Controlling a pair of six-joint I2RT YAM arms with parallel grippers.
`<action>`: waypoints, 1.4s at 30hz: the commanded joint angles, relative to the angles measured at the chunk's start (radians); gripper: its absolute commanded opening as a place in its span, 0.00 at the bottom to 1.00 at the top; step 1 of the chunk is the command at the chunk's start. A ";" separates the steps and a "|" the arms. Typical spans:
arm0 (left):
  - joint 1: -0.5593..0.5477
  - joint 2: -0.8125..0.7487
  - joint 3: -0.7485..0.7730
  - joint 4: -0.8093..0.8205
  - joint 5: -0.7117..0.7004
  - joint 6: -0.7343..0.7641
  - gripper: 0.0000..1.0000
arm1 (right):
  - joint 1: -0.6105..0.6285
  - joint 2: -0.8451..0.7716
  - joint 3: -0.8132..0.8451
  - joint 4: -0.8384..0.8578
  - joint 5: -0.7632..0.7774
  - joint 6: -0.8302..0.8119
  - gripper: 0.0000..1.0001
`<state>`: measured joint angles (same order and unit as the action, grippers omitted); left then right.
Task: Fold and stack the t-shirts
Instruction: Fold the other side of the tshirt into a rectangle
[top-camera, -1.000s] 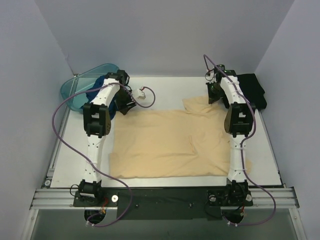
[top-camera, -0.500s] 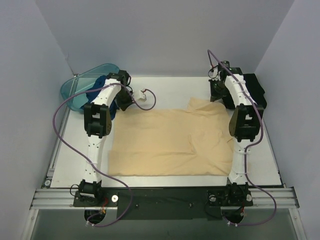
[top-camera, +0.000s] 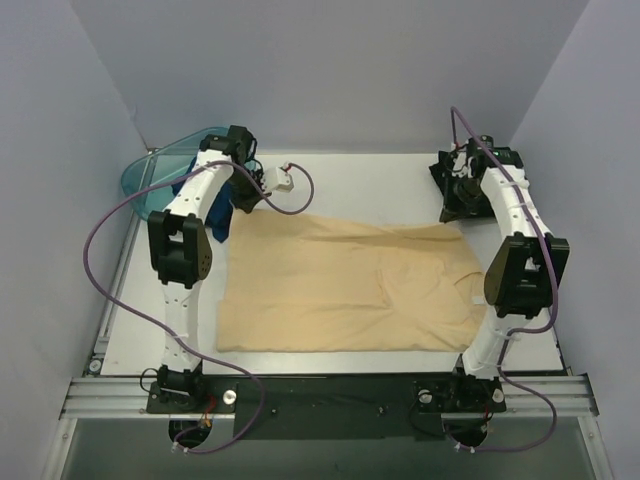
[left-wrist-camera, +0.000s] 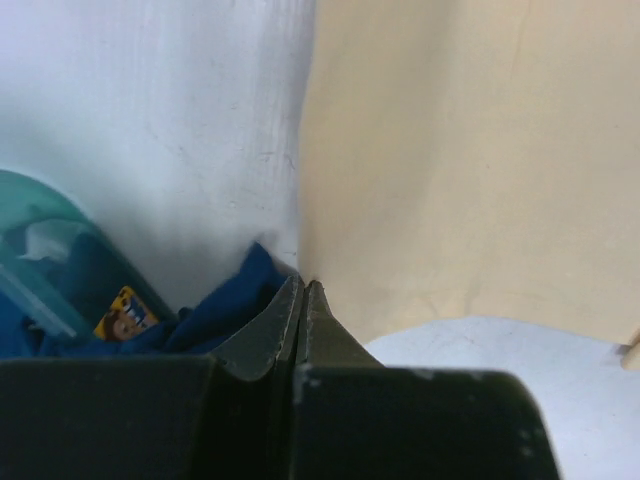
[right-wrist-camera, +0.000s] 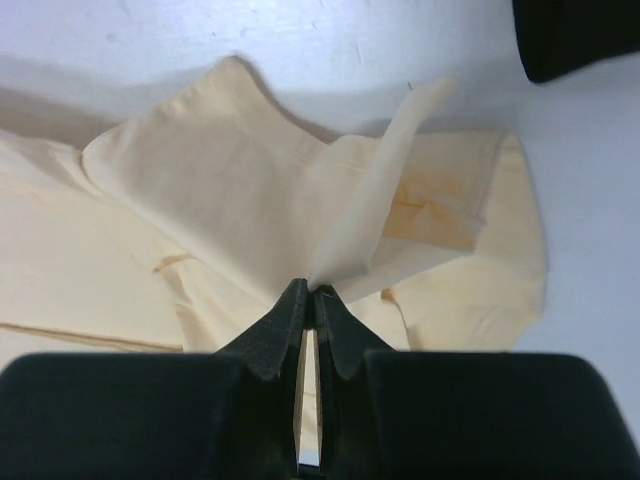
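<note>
The pale yellow-tan t-shirt (top-camera: 350, 285) lies spread over the middle of the table, its far edge pulled straight between both grippers. My left gripper (top-camera: 243, 204) is shut on its far left corner; in the left wrist view the jaw tips (left-wrist-camera: 302, 286) meet on the cloth's edge. Over at the far right corner my right gripper (top-camera: 455, 212) is shut on a raised peak of the same shirt (right-wrist-camera: 250, 190). The dark blue t-shirt (left-wrist-camera: 215, 315) lies bunched just left of my left gripper. The black t-shirt (right-wrist-camera: 580, 35) sits at the back right, mostly hidden behind the right arm from above.
A teal translucent basin (top-camera: 150, 175) stands at the back left corner, touching the blue cloth. A white connector on a purple cable (top-camera: 282, 180) hangs by the left wrist. Grey walls enclose the white table (top-camera: 350, 180) on three sides.
My left gripper has shut on the shirt's far left corner. The right arm has swung out to the right with its corner, drawing the far edge flat and straight.
</note>
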<state>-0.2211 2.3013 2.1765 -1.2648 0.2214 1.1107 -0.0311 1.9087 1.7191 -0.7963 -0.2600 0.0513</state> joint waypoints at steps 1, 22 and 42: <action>-0.003 -0.109 0.012 -0.030 0.062 0.009 0.00 | -0.027 -0.114 -0.085 -0.066 -0.016 0.013 0.00; -0.057 -0.404 -0.716 -0.050 0.004 -0.006 0.00 | -0.067 -0.228 -0.543 -0.262 0.018 0.114 0.00; -0.050 -0.398 -0.701 0.027 -0.137 0.040 0.00 | -0.044 -0.223 -0.501 -0.478 0.087 0.182 0.00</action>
<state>-0.2790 1.9404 1.4433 -1.2194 0.0994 1.1229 -0.0868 1.7130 1.2293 -1.1397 -0.2153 0.2134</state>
